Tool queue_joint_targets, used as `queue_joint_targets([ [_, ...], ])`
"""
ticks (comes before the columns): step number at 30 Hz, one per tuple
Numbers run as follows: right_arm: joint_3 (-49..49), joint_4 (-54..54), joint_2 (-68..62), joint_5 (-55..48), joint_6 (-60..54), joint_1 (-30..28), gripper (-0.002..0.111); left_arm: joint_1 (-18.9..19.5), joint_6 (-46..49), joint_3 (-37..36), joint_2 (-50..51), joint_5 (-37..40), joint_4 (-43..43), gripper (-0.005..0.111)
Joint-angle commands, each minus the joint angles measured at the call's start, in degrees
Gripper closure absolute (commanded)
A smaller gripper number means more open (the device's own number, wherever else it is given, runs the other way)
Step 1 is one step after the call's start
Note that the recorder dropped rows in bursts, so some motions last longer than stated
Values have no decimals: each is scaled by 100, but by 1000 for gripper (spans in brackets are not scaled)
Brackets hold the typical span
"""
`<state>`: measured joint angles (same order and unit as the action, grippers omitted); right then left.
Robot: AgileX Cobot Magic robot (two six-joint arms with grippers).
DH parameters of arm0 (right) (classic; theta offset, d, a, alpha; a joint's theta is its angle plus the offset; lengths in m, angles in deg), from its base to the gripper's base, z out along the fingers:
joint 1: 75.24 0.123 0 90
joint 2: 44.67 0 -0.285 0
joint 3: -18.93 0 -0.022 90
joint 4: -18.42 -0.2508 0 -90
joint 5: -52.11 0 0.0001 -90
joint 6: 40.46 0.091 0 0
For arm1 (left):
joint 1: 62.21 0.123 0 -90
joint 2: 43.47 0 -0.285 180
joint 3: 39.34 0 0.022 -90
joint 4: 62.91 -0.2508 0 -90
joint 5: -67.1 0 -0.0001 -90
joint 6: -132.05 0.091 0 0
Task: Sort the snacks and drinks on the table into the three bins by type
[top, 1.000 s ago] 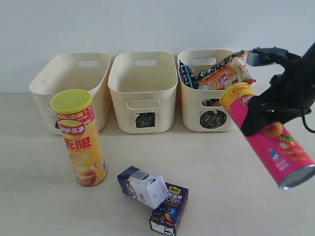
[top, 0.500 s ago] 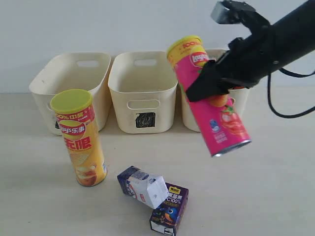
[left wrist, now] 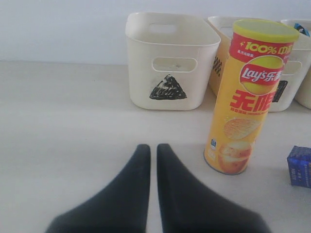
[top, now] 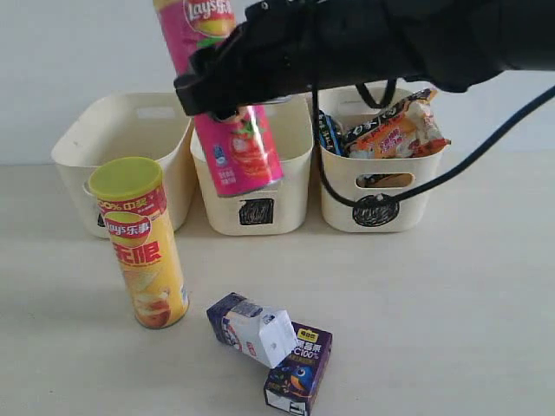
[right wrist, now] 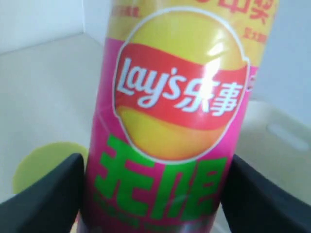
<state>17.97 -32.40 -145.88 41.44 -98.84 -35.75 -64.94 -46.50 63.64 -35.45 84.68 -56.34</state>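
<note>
a: right gripper pinching pink can, aloft, tilted, about over the middle bin, left side; left gripper pressed together, idle
b: bring can upright, lower it inside the rim before letting go

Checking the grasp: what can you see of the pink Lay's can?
The pink Lay's can is a tall glossy tube with a red-and-yellow logo, green characters and a tomato picture low down. It is held in the air, nearly upright, top leaning left and cut off in the exterior view. The right arm's black jaws clamp its middle from both sides. Its base overlaps the square-marked bin in that view.
</note>
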Motion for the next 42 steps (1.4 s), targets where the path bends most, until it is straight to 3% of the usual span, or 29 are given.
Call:
queue_joint_targets([
  [1,166,-45,-339,1029,-544,362,108,18,-57,-20,-23,-63,28,102],
  [12,1231,221,-1510,2420,-810,904,108,18,-57,-20,-23,-63,28,102],
  [29,3960,538,-3540,2592,-742,904,108,18,-57,-20,-23,-63,28,102],
  [42,6115,574,-5198,3010,285,904,108,18,-57,-20,-23,-63,28,102],
])
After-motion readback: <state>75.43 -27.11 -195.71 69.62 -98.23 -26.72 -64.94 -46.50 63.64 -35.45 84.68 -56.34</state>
